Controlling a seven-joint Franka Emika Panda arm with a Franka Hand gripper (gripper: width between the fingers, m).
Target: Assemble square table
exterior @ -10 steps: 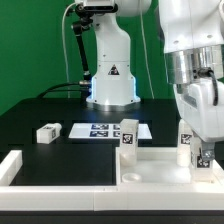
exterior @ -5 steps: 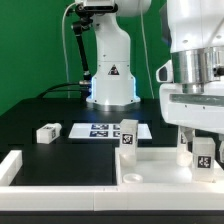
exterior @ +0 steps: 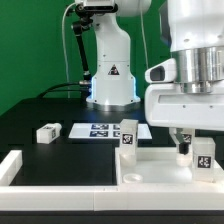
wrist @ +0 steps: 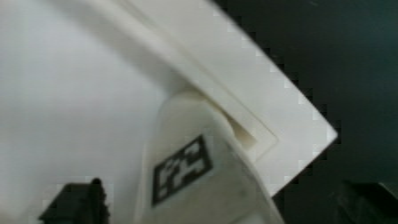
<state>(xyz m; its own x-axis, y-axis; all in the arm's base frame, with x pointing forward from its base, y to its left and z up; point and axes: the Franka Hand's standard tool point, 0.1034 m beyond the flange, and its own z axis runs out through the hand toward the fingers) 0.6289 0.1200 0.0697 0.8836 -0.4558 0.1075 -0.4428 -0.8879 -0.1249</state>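
- Square tabletop (exterior: 160, 168): one, in the lower right of the frame.
- Block legs: four in view: one leg (exterior: 46, 132) lying at centre left, one leg (exterior: 128, 136) upright at centre, one leg (exterior: 204, 154) upright at the right edge, one leg upright partly hidden behind the gripper at the right.
- Marker board (exterior: 95, 130): one, at centre.

Bright, even light in the exterior view; the wrist view is blurred (very close), its tabletop (wrist: 75, 85) washed out

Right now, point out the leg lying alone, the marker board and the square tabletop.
Leg lying alone (exterior: 47, 132): exterior view, middle of block.
Marker board (exterior: 95, 130): exterior view, tagged top face.
Square tabletop (exterior: 155, 166): exterior view, bare inner floor.
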